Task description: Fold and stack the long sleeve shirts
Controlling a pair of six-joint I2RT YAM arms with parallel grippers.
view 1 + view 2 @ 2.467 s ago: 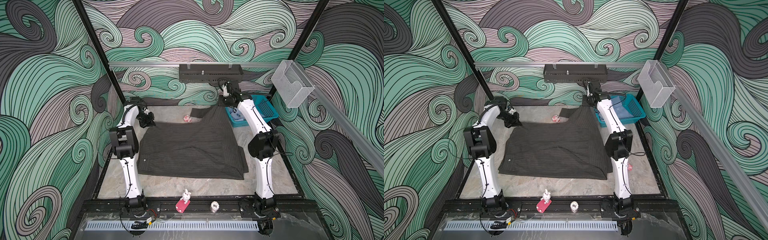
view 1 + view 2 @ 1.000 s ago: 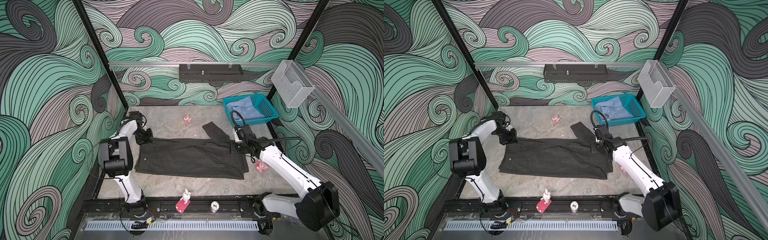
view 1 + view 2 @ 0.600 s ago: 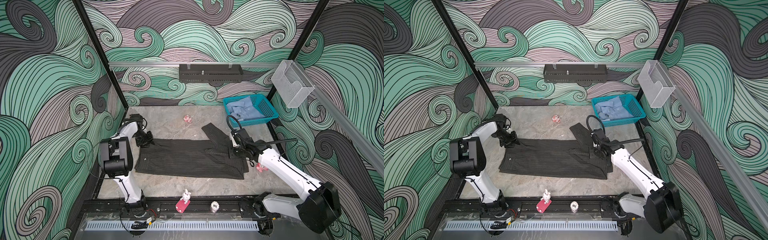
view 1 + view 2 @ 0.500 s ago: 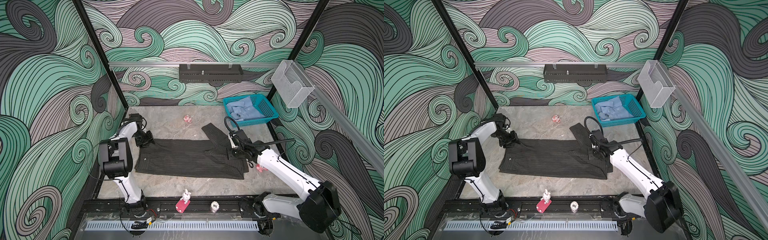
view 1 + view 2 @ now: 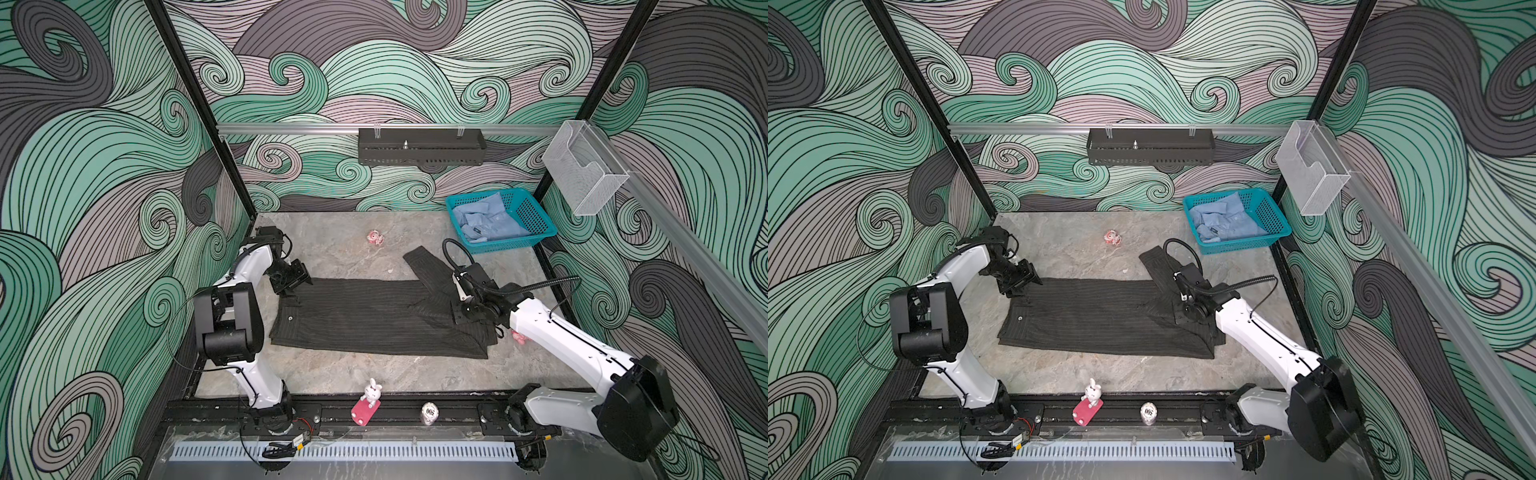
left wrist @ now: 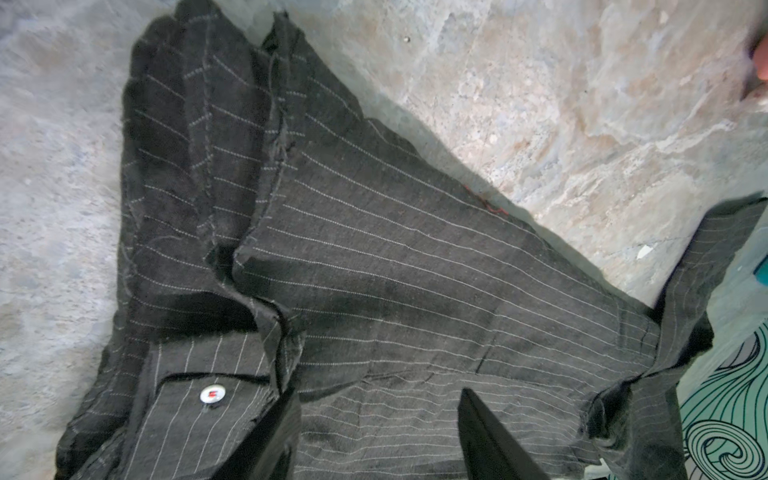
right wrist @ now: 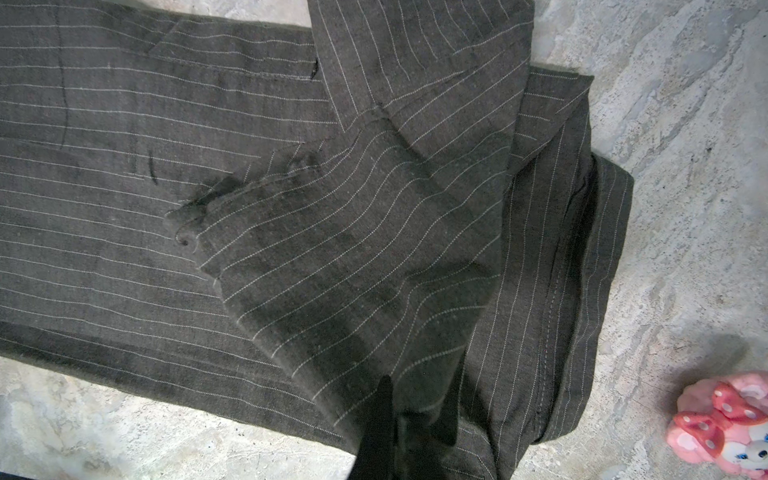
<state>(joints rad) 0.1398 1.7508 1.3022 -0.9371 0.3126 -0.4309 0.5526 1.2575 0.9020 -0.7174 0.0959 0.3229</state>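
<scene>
On the stone table (image 5: 332, 374), the dark pinstriped shirt (image 5: 374, 316) lies mid-surface, folded into a wide band. The right gripper (image 7: 417, 405) pinches cloth at its right end. The left gripper (image 6: 376, 395) hangs released over its far-left corner. The light blue shirt (image 5: 486, 220) fills the teal basket (image 5: 538, 224) at the far-right corner.

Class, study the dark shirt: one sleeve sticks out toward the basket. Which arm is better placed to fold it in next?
Right, probably. The right fingers are pinched on the dark shirt beside the stray sleeve; the left fingers stand open at the opposite end, the whole shirt away.
</scene>
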